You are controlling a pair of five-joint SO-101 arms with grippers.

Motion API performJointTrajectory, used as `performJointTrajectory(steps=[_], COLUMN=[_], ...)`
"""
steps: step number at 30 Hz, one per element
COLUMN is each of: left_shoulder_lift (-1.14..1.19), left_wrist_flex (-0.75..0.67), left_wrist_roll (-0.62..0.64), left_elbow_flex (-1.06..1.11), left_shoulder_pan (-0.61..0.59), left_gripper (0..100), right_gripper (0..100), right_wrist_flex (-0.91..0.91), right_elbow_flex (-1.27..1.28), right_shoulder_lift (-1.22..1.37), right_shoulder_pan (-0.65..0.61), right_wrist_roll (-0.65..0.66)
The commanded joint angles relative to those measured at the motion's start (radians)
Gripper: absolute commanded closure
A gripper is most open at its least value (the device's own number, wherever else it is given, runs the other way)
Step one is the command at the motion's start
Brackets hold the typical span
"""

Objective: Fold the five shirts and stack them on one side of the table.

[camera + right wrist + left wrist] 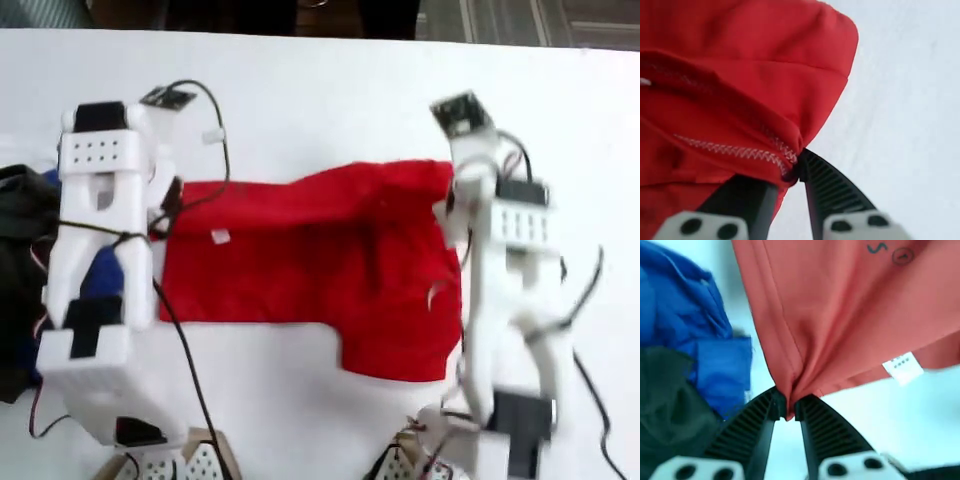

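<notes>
Red shirt lies spread on the white table, stretched as a broad band between the two arms. On the right arm's side, one part of it reaches lower, toward the near edge of the table.

The left arm stands at one end of the shirt and the right arm at the other end. Beside the left arm, near the table edge, a blue shirt lies crumpled. A dark garment lies against it, partly over it.

The left gripper has its fingers closed narrow on a gathered fold at the edge of the red shirt, and the cloth fans out from this pinch. The right gripper holds the red shirt at a hem with light zigzag stitching. One finger is under the cloth and the other presses against it from outside.

A small white label hangs on the red shirt not far from the left gripper.
</notes>
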Motion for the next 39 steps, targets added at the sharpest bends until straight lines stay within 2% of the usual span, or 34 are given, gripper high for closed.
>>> performJointTrajectory(steps=[1, 4, 8, 12, 20, 28, 30, 34, 39], left_shoulder_lift=[-0.123, -0.204, -0.313, -0.367, -0.367, -0.367, -0.367, -0.374, -0.374], left_wrist_flex=[-0.029, -0.084, -0.164, -0.232, -0.344, -0.368, -0.365, -0.351, -0.256], left_wrist_roll=[-0.038, -0.044, -0.046, -0.083, -0.084, -0.086, -0.086, -0.086, -0.084], left_elbow_flex=[0.134, 0.277, 0.449, 0.595, 0.777, 0.789, 0.789, 0.777, 0.599], left_shoulder_pan=[-0.002, -0.003, 0.000, -0.002, 0.002, 0.005, -0.002, 0.002, -0.002], left_gripper=[97, 97, 97, 97, 97, 97, 93, 80, 79], right_gripper=[98.1, 98.1, 98.1, 98.1, 98.1, 98.0, 95.7, 84.4, 87.3], right_wrist_flex=[-0.044, 0.001, 0.105, 0.179, 0.183, 0.183, 0.194, 0.272, 0.374], right_elbow_flex=[0.215, 0.287, 0.334, 0.387, 0.580, 0.603, 0.601, 0.528, 0.322], right_shoulder_lift=[-0.286, -0.427, -0.516, -0.530, -0.536, -0.538, -0.538, -0.539, -0.539], right_shoulder_pan=[0.044, 0.096, 0.113, 0.113, 0.111, 0.111, 0.111, 0.102, 0.102], right_wrist_roll=[0.009, 0.018, 0.137, 0.244, 0.413, 0.437, 0.437, 0.439, 0.428])
